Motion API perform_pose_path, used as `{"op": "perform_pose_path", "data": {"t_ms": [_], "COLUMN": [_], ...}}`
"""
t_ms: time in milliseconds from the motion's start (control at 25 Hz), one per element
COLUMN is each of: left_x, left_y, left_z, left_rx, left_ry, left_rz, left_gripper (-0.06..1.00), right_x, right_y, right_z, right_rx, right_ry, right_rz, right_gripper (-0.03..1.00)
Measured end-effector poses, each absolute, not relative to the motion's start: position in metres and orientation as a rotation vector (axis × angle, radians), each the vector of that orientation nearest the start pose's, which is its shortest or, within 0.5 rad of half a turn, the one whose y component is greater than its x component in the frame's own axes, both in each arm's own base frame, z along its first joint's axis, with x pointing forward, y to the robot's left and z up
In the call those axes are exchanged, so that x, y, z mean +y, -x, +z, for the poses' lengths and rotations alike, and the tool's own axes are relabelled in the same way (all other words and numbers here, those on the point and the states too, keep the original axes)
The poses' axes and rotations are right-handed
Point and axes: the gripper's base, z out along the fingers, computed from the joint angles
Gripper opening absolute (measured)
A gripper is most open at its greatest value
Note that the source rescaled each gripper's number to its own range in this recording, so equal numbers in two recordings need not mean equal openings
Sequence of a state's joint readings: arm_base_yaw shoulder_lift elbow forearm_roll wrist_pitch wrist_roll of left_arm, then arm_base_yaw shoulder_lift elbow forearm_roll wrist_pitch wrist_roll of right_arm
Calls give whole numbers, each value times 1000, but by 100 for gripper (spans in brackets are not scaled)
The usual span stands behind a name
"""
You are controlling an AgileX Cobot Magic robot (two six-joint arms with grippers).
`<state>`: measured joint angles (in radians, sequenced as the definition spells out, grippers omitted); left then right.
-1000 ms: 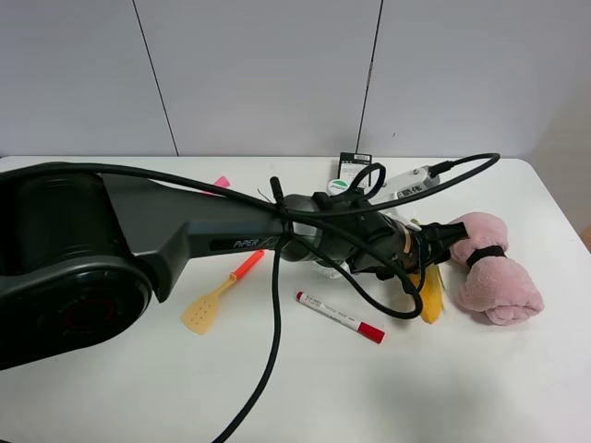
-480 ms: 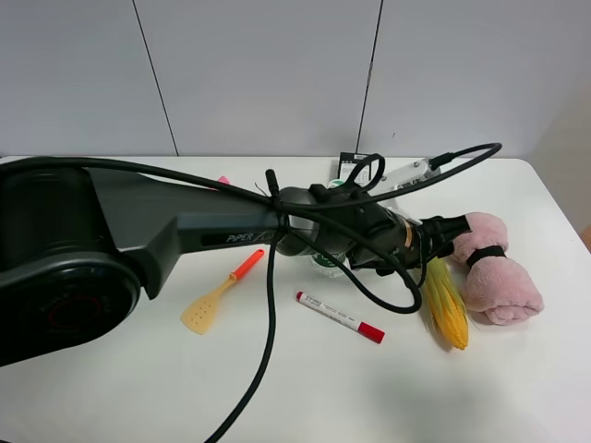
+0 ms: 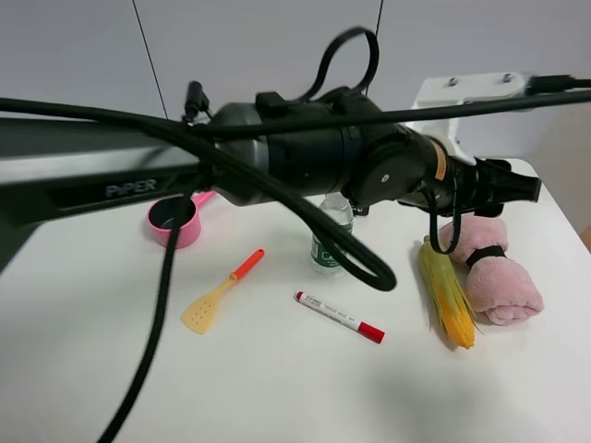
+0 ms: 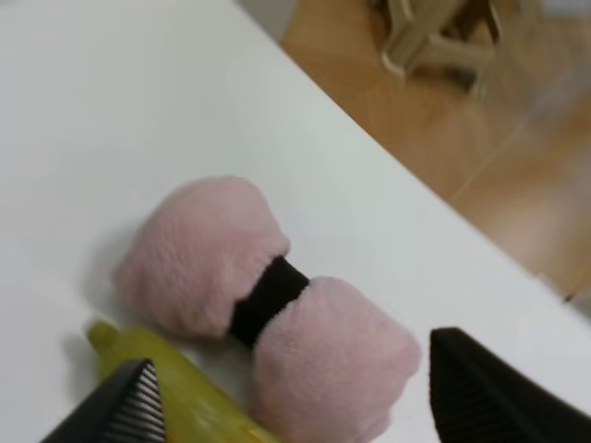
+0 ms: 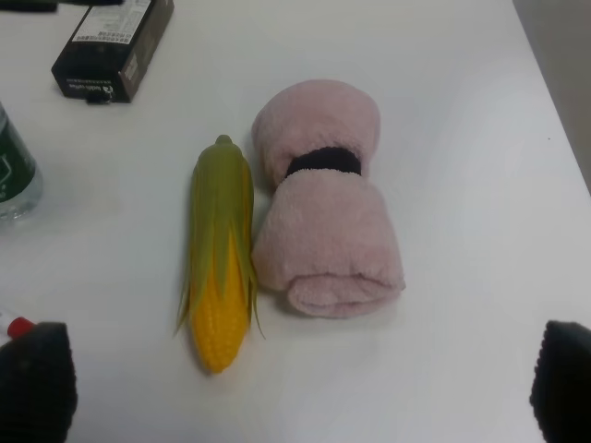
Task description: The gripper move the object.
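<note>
The toy corn cob (image 3: 448, 297), yellow kernels in green husk, lies flat on the white table, right beside a pink rolled towel (image 3: 499, 277). My left gripper (image 3: 513, 187), at the tip of the thick black PiPER arm, hangs raised above the towel and the corn's husk end. In the left wrist view my left gripper (image 4: 295, 406) is open and empty, with the towel (image 4: 212, 249) and the corn's green tip (image 4: 138, 346) below it. The right wrist view shows the corn (image 5: 220, 258) and my right gripper (image 5: 295, 383), open and empty, above the table.
A water bottle (image 3: 330, 242), a red-capped white marker (image 3: 340, 317), an orange-handled yellow spatula (image 3: 220, 295) and a pink cup (image 3: 175, 221) are on the table. A black box (image 5: 111, 41) lies behind the corn. The table's right edge runs close to the towel.
The left gripper let go of the corn, which now lies next to the towel. The left arm then rose up and away from the table.
</note>
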<state>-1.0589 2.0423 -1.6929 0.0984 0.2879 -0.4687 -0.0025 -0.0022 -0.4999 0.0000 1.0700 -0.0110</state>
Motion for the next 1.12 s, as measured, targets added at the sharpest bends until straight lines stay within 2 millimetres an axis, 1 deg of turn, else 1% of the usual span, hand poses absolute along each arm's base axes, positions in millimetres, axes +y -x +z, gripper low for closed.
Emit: {"op": "perform_pose_path", "data": {"t_ms": [40,160,240,320,440,520,680,800,960,1120], "left_x": [-421,-410,-400,-387,-361,-340,-291,-252,-199,-149], "left_y": [-238,-232,-234,-240,-261,-279,-307,-320,-328,-324], "left_z": [276,300,313,327,344,353,380,402,424,442], "left_rx": [2040,1865,1796,1753,1753,1766,1781,1781,1840,1916], "left_ry": [-846,-1099,-1185,-1210,-1166,-1116,-983,-878,-765,-666], "left_rz": [-739,-577,-497,-446,-382,-331,-252,-200,-110,-21], "left_gripper": [27,27,27,27,27,27,27,27,27,27], "right_x": [0,0,0,0,0,0,0,0,0,0], "right_y": [6,6,6,6,6,6,6,6,6,6], "right_z": [276,276,276,276,276,276,276,276,276,276], "right_rx": [2051,2051,2051,2051,2051,2051,2051,2051,2051,2051], "right_ry": [9,9,9,9,9,9,9,9,9,9], "right_rz": [-8,-8,-8,-8,-8,-8,-8,-8,-8,-8], "right_gripper": [100,100,100,100,100,100,100,100,100,100]}}
